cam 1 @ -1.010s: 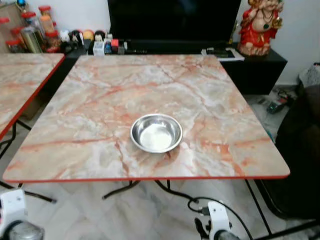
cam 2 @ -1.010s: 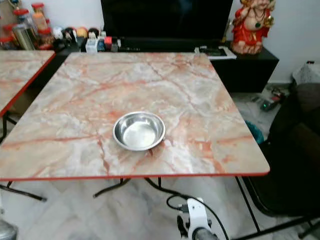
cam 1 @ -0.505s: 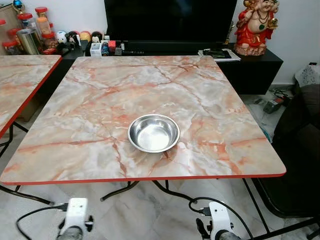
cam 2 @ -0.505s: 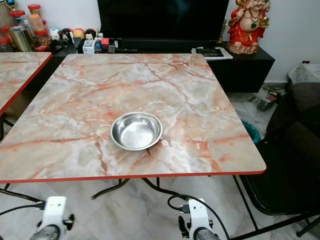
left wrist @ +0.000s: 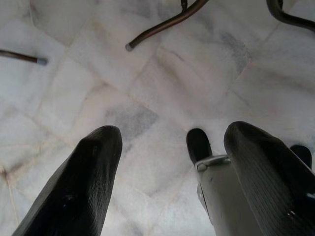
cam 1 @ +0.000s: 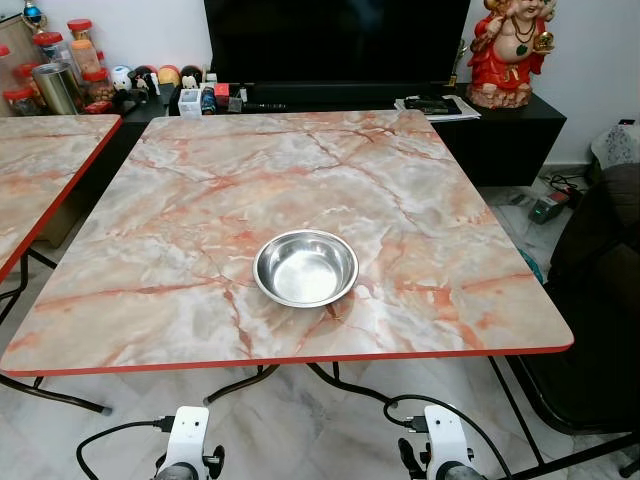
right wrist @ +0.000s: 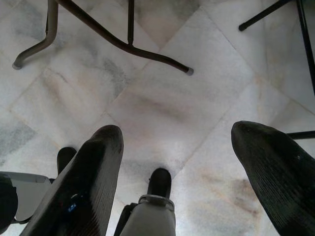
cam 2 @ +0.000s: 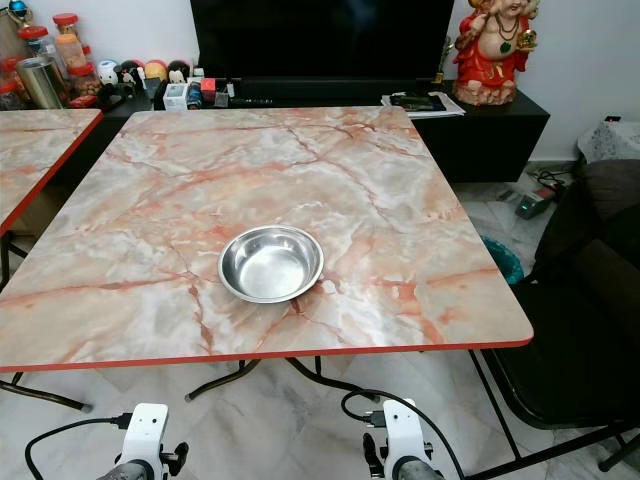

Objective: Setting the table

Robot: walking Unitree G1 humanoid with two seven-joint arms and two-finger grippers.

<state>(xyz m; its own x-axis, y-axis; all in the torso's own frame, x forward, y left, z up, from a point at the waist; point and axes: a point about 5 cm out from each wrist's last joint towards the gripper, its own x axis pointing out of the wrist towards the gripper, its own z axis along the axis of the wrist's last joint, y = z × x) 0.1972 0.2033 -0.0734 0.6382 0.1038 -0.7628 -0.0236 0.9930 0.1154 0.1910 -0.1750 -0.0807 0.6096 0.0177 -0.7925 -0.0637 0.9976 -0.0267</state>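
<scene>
The left arm has dropped, left gripper (left wrist: 167, 172) and right gripper (right wrist: 179, 169) spread floorward.

A home living room is showing; a television (cam 1: 336, 40) is standing behind marble-patterned folding tables (cam 1: 180, 215); a figurine (cam 1: 505, 50) is sitting beside it.

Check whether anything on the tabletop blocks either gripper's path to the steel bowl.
Nothing visible on the marble table does. The steel bowl sits alone near the front edge. But the left gripper and right gripper hang open below table height, over the floor, so the table edge lies between them and the bowl.
</scene>
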